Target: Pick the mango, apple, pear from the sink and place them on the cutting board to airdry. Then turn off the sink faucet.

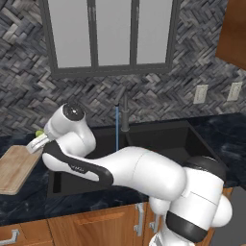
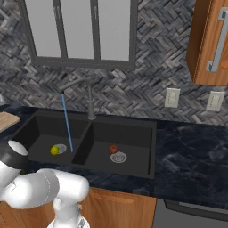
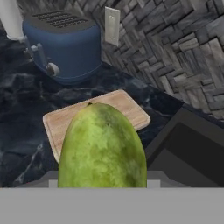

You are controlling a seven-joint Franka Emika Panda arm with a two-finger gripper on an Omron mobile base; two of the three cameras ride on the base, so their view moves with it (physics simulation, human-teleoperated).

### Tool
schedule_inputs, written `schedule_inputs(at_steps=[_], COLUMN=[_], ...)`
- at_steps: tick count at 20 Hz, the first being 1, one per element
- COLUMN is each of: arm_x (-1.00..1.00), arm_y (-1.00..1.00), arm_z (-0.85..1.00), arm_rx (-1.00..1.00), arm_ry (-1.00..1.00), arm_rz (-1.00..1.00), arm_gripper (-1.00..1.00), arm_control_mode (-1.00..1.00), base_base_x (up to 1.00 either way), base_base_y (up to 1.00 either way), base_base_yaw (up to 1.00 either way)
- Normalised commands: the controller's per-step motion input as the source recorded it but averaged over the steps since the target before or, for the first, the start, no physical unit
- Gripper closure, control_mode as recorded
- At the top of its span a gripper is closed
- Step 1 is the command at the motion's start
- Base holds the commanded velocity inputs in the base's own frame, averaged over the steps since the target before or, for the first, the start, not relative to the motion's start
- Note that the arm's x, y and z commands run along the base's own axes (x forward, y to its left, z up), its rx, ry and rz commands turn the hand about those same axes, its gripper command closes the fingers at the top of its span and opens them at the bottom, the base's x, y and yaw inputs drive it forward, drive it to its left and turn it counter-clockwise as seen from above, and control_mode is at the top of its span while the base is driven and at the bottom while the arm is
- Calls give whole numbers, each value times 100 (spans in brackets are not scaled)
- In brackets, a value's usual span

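Now at the sink's (image 1: 158, 139) left side, above the black marble counter (image 2: 191, 156), herringbone stone wall behind. Pincer (image 1: 38, 142) clamped on green elongated fruit (image 3: 103, 146), prob. the mango, just right of and above cutting board (image 3: 65, 120), not touching it. Past the board, further fwd: blue toaster (image 3: 63, 43), wall outlet (image 3: 112, 25). Right base view adds basin contents, behind and right of pincer: yellow-green round fruit (image 2: 54, 150) in left basin by drain, apple (image 2: 114, 149) in right basin. Sink faucet (image 2: 84, 95) w/ water stream (image 2: 67, 122) running into left basin. Window above faucet.
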Motion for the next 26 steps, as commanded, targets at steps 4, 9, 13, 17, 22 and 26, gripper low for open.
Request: schedule_inputs(at_steps=[4,9,13,17,22,26], arm_x=[22,21,24,26,19,12], arm_y=[22,20,17,17,20,28], arm_z=[-16,-22,-25,-25,-16,-3], arm_rx=[-4,-2,0,0,0,-1], arm_ry=[0,0,0,0,0,0], arm_rz=[-2,-2,-1,-1,-2,-3], arm_gripper=[100,100,100,100,100,100], arm_control_mode=[-100,-100,-100,-100,-100,-100], base_base_x=[0,0,0,0,0,0], base_base_y=[0,0,0,0,0,0], base_base_yaw=[0,0,0,0,0,0])
